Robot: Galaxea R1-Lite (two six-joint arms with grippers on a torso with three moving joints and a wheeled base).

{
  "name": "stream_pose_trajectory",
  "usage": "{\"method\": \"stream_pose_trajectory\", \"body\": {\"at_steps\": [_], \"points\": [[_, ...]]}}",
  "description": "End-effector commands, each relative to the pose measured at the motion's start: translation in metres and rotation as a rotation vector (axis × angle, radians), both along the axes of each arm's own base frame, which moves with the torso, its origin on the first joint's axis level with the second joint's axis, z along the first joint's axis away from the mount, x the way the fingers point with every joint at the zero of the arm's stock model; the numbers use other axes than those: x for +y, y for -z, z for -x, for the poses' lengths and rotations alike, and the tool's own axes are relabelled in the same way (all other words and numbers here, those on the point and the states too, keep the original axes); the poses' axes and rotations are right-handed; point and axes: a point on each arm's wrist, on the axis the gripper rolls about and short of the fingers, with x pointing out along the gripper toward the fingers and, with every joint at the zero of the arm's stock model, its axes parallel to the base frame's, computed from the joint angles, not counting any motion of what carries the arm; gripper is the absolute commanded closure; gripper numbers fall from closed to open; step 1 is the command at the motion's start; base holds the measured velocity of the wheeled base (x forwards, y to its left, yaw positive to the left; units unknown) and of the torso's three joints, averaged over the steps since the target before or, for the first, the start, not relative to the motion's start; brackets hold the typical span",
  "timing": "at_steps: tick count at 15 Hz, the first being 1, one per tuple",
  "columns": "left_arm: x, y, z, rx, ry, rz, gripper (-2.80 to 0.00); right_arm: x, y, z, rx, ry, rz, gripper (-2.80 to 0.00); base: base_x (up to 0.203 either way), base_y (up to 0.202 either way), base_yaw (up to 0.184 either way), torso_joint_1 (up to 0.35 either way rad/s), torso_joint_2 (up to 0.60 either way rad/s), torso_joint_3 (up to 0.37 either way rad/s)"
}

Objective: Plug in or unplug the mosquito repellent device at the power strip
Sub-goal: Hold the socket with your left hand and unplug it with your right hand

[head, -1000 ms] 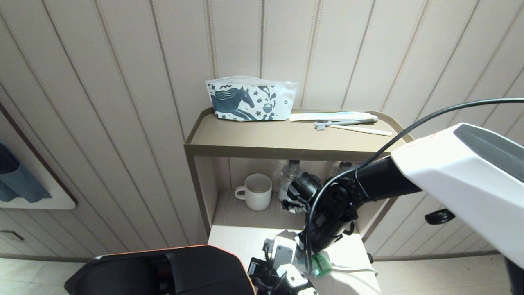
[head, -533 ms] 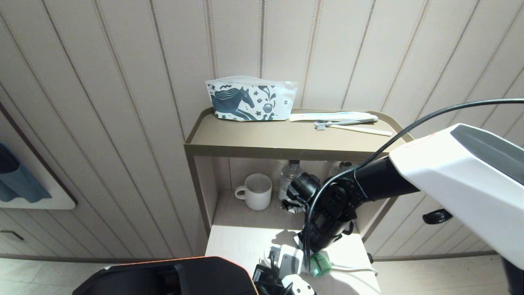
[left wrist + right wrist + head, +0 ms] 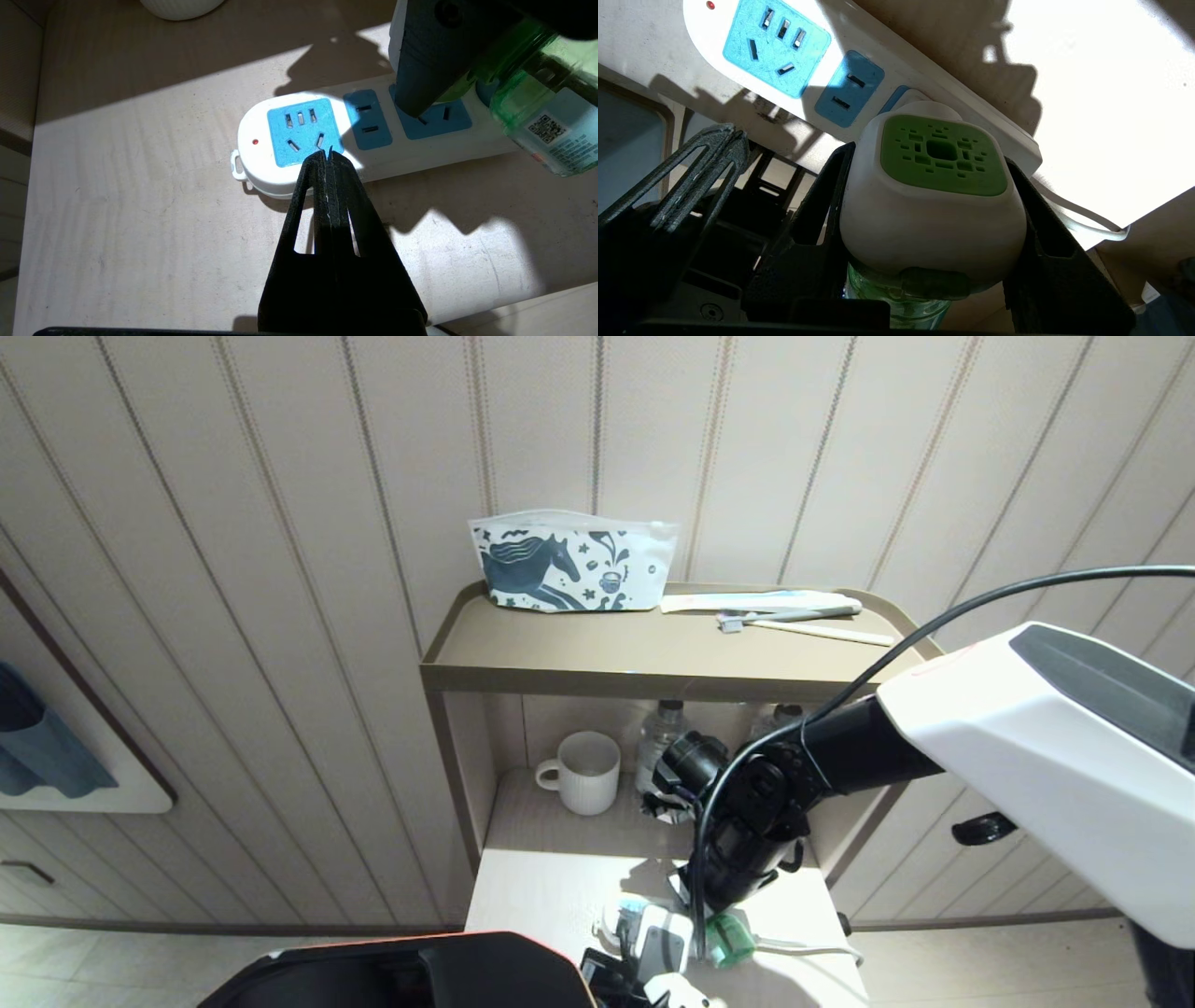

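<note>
Evidently the right pincer (image 3: 931,219) clasps the mosquito repellent device (image 3: 931,205) by the flanks of its head, one dark finger on either side, so that the perforated green face stays unobstructed and the body can be driven or drawn straight along the socket's axis. The device sits at the end socket of the power strip (image 3: 299,140), nearest the white cord; whether its pins are fully seated cannot be told, since the head hides them. The left pincer (image 3: 328,156), its two latticed black fingers pressed together into a single blade, holds its tip in the air just off the edge of the strip near the opposite end, plausibly ready to pin the light body against the counter (image 3: 140,210) while the other arm works. The strip is glossy white plastic with rounded ends and matt blue socket faces; the device's head is smooth off-white, its bottle translucent green with a printed label. The counter shows pale wood grain.
</note>
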Motion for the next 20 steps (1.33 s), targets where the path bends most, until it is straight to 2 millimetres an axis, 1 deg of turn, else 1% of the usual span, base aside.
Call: {"method": "stream_pose_trajectory", "body": {"at_steps": [1, 7, 8, 11, 14, 17, 20], "points": [[0.001, 0.005, 0.0, 0.0, -0.007, -0.003, 0.0, 0.0, 0.003, 0.0, 0.009, 0.002, 0.006, 0.0, 0.0, 0.0, 0.0, 0.0, 0.0, 0.0], [-0.003, 0.01, -0.006, 0.0, -0.015, -0.007, 0.0, 0.0, 0.005, -0.001, 0.013, 0.001, 0.009, 0.0, 0.0, 0.0, 0.0, 0.0, 0.0, 0.0], [-0.002, 0.011, -0.01, -0.001, -0.024, -0.011, 0.0, 0.0, 0.005, -0.001, 0.013, 0.001, 0.009, 0.0, 0.0, 0.0, 0.0, 0.0, 0.0, 0.0], [-0.001, 0.02, -0.015, 0.003, -0.032, -0.028, 0.0, 0.0, 0.006, -0.001, 0.014, 0.001, 0.009, 0.0, 0.0, 0.0, 0.0, 0.0, 0.0, 0.0], [-0.001, 0.02, -0.017, 0.001, -0.036, -0.023, 0.0, 0.0, 0.006, -0.001, 0.015, 0.001, 0.01, 0.0, 0.0, 0.0, 0.0, 0.0, 0.0, 0.0], [0.002, 0.022, -0.027, 0.007, -0.051, -0.018, 0.0, 0.0, 0.008, -0.001, 0.018, 0.001, 0.012, 0.0, 0.0, 0.0, 0.0, 0.0, 0.0, 0.0], [0.002, 0.022, -0.03, 0.008, -0.053, -0.015, 0.0, 0.001, 0.009, -0.002, 0.022, 0.001, 0.014, 0.0, 0.0, 0.0, 0.0, 0.0, 0.0, 0.0]]}}
